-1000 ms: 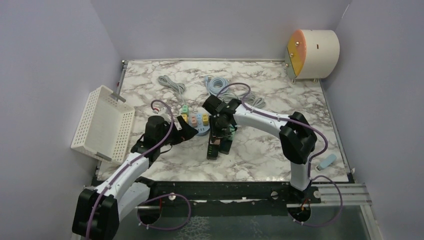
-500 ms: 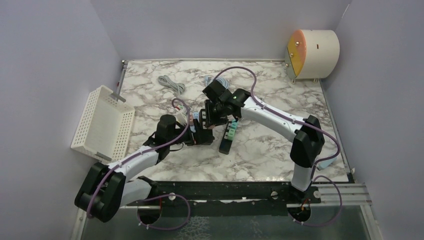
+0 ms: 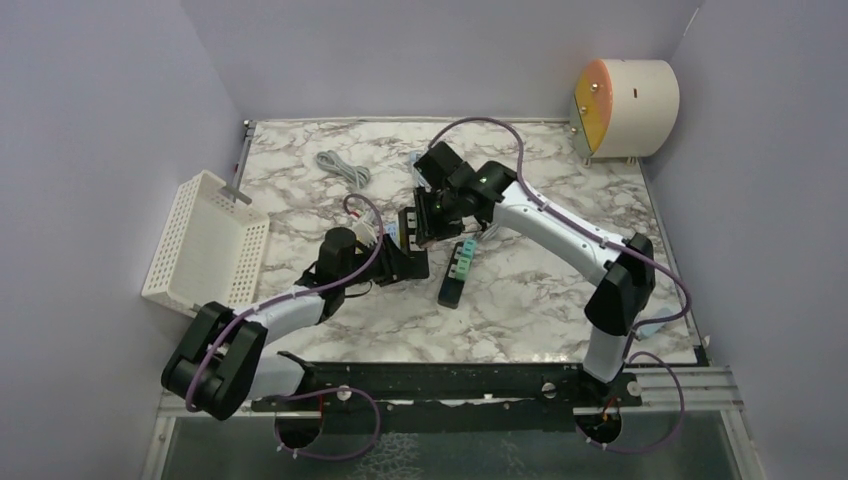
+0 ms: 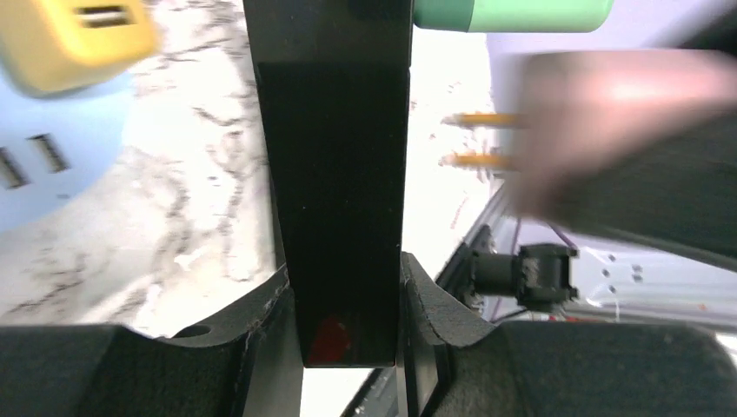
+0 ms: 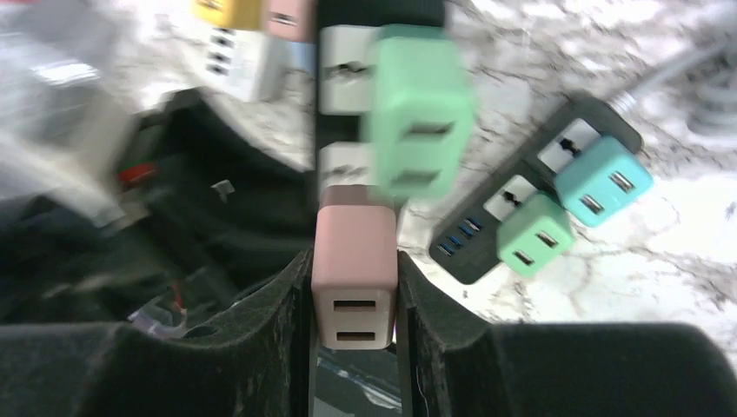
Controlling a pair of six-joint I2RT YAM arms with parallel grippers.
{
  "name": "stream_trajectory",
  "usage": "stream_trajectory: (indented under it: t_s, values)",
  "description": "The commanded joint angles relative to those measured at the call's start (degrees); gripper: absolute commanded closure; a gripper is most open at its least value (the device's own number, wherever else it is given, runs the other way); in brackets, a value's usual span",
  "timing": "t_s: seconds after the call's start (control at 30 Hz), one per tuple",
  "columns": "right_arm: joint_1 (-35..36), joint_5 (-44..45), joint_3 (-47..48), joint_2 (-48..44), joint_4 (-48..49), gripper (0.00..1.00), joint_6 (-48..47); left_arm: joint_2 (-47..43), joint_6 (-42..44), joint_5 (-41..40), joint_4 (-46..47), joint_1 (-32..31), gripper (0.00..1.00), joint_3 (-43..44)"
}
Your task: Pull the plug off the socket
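Note:
The socket is a black power strip (image 4: 335, 174), and my left gripper (image 4: 348, 287) is shut on its end, near the table's middle (image 3: 403, 264). A green plug (image 5: 417, 104) is still seated in the strip. My right gripper (image 5: 354, 278) is shut on a pink plug (image 5: 354, 261), just behind the left gripper (image 3: 420, 222). In the left wrist view the pink plug (image 4: 608, 113) is blurred. Its two brass prongs (image 4: 482, 139) are bare and stand a small gap to the right of the strip.
A second black power strip (image 3: 455, 275) with teal and green plugs lies just right of the grippers. A pale blue socket block (image 4: 35, 174) with a yellow plug (image 4: 69, 43) sits left. White basket (image 3: 205, 250) at left edge; grey cable (image 3: 345, 168) behind; cylinder (image 3: 625, 105) back right.
My left gripper moved right and closed on the black strip. My right gripper moved back with the pink plug, whose prongs now show outside the strip.

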Motion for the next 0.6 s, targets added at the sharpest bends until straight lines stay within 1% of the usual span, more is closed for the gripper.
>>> stream_trajectory:
  t_s: [0.0,0.07,0.13,0.2,0.27,0.3,0.33,0.43,0.5,0.57]
  values:
    - [1.35,-5.48,9.16,-4.14,-2.72,0.99,-6.13,5.72,-2.58,-3.30,-2.08,-0.15,1.00,1.08]
    - [1.35,-2.78,9.52,-5.33,-4.51,0.99,-6.85,7.63,-4.29,-4.32,-1.81,-0.05,1.00,1.61]
    - [1.33,-1.80,7.81,-7.55,-3.62,0.99,-6.97,9.08,-4.68,-5.20,-1.64,-0.04,1.00,2.61]
    - [1.14,-2.01,3.37,-10.64,-1.03,0.99,-6.85,9.80,-4.23,-5.54,-1.64,-0.04,1.00,4.14]
    - [-1.82,-3.95,-2.16,-14.14,1.19,0.99,-6.46,10.14,-3.03,-4.90,-1.64,-0.04,1.00,5.88]
    - [-4.85,-6.57,-5.62,-16.00,2.69,0.99,-6.49,10.35,-2.53,-4.28,-1.64,-0.04,1.00,6.78]
    - [-9.50,-10.08,-9.39,-18.21,4.49,0.99,-6.88,10.72,-2.08,-3.51,-1.64,-0.04,1.00,7.59]
    - [-25.68,-21.47,-19.33,-23.14,9.46,0.99,-9.85,11.67,-0.76,-1.24,-1.59,-0.13,1.00,9.72]
    - [-33.18,-24.93,-21.98,-22.89,9.98,0.99,-12.98,12.14,0.15,-0.11,-1.64,-0.13,1.00,10.68]
    - [-38.01,-25.77,-23.82,-21.60,10.38,0.99,-14.84,12.44,0.80,0.72,-1.64,-0.15,1.00,11.40]
